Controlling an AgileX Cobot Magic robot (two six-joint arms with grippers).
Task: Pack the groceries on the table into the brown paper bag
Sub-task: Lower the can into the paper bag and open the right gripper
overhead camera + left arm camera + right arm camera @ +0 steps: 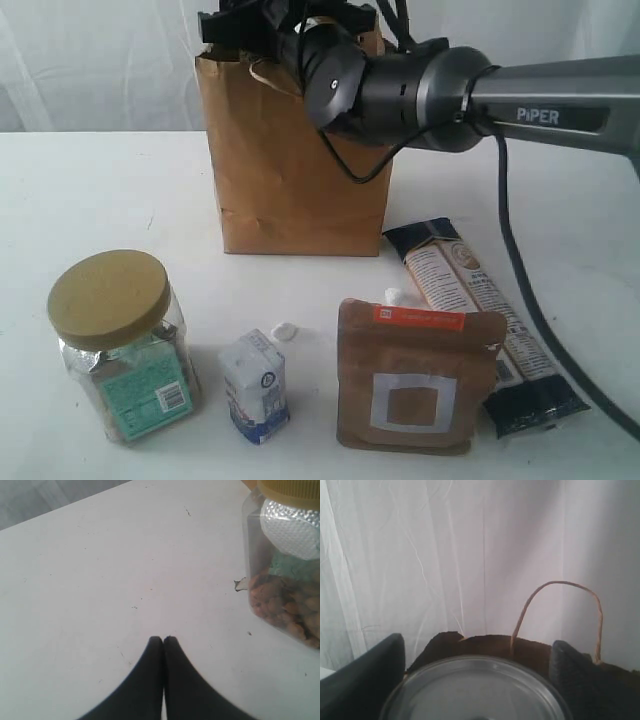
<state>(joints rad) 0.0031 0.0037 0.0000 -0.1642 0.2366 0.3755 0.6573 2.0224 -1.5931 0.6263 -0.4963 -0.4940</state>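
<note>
My right gripper (pixel 477 645) holds the pull-tab can (pixel 475 690); its round grey end fills the space between the two dark fingers. It hangs over the open mouth of the brown paper bag (pixel 290 170), whose rim (pixel 445 642) and twisted handle (pixel 560 585) show just beyond. On the table (pixel 100 190) in front stand the clear jar with tan lid (pixel 120 345), the small white-blue carton (pixel 255 385) and the brown pouch (pixel 415 375). The long dark packet (pixel 490 320) lies to the right. My left gripper (pixel 163 639) is shut and empty, well above bare tabletop beside the jar (pixel 285 570).
The right arm (pixel 480 95) reaches across above the bag from the right, its black cable (pixel 515 250) trailing over the packet. Small white scraps (pixel 285 330) lie between carton and pouch. A white curtain hangs behind the table.
</note>
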